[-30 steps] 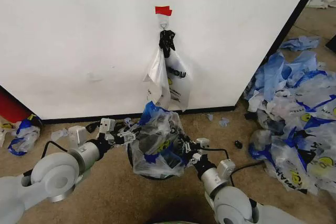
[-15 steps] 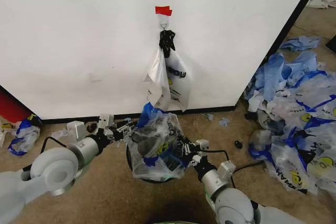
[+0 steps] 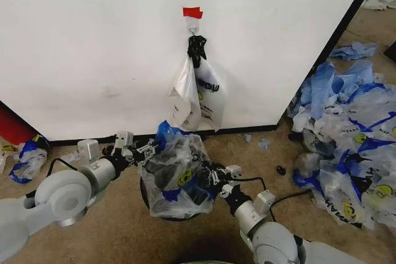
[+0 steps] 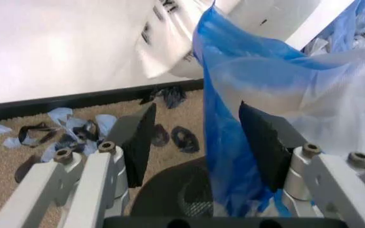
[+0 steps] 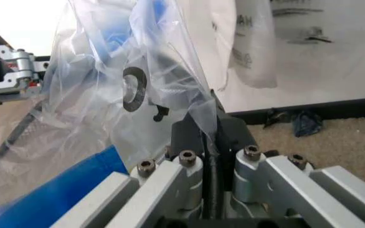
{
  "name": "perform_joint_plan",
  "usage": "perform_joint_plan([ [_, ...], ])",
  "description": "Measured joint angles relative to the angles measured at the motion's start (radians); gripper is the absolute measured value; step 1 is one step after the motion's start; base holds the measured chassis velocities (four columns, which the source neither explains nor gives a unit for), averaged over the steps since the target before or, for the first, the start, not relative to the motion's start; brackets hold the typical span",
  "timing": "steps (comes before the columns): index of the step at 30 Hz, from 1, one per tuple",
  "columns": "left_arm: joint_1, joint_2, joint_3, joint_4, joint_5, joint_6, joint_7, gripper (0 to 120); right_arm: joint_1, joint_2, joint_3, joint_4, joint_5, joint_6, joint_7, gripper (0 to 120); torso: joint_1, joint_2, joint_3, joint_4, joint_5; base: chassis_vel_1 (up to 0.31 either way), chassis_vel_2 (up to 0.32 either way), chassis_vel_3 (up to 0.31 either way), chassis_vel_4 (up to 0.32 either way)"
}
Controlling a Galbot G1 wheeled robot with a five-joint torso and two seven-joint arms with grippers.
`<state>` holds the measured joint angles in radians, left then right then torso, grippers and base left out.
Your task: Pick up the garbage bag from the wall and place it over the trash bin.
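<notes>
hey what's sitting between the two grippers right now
The garbage bag, stretched over the trash bin. In the head view it fills the span from the left gripper to the right gripper, which is shut on its edge.

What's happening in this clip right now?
A two-armed robot is fitting a garbage bag over a black mesh trash bin on the floor in front of a white wall. The right gripper is shut on the bag's thin plastic. The left gripper is open at the bag's blue edge, its jaws apart on either side of it. More bags hang from a hook under red tape.
</notes>
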<state>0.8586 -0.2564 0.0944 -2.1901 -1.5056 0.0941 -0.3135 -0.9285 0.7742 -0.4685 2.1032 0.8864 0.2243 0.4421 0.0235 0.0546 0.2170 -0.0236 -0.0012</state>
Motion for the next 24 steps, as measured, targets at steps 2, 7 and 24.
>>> perform_joint_plan([
  [2, -0.003, 0.001, 0.000, 0.000, -0.004, 0.000, 0.000, 58, 0.016, 0.003, -0.013, -0.005, 0.000, 0.000, 0.000, 0, 0.000, 0.000, 0.000, 0.0000, 0.0000, 0.000, 0.000, 0.000, 0.000],
  [7, -0.006, 0.000, -0.001, 0.003, -0.008, 0.000, -0.001, 56, 0.036, 0.009, -0.028, -0.014, 0.001, 0.000, 0.002, 0, 0.000, 0.000, 0.000, 0.0000, 0.0000, 0.000, 0.000, 0.000, 0.000],
  [24, 0.011, 0.004, -0.008, -0.002, -0.006, -0.008, 0.004, 1, 0.043, 0.023, -0.012, -0.023, -0.002, -0.001, 0.021, 0, 0.000, 0.000, 0.000, 0.0000, 0.0000, 0.000, 0.000, 0.000, 0.000],
])
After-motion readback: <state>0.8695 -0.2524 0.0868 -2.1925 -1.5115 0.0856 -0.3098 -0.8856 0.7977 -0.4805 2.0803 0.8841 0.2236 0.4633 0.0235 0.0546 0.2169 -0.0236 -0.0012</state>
